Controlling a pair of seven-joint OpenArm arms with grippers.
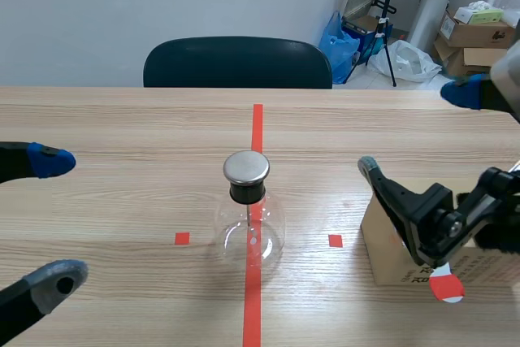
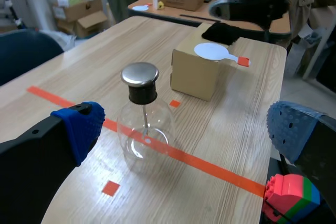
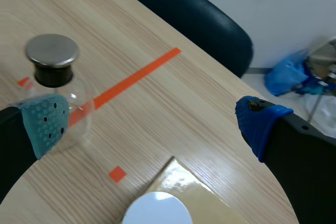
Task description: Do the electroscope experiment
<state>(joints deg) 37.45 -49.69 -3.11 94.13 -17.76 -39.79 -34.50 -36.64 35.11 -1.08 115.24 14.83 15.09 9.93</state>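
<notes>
Heads up, the cardboard box is only half seen in the scene view: much of it is covered by the right gripper and its arm, and the rest is cut off at the edge. The print on it can't be read. The white paddle is chopped off in the right wrist view. What hangs inside the glass flask can't really be made out. A toy brick block is clipped too, partly behind the left gripper.

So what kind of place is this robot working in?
Likely a lab or office workroom: a wooden table with tape marks, a glass flask on it, and cardboard boxes stacked behind.
</notes>
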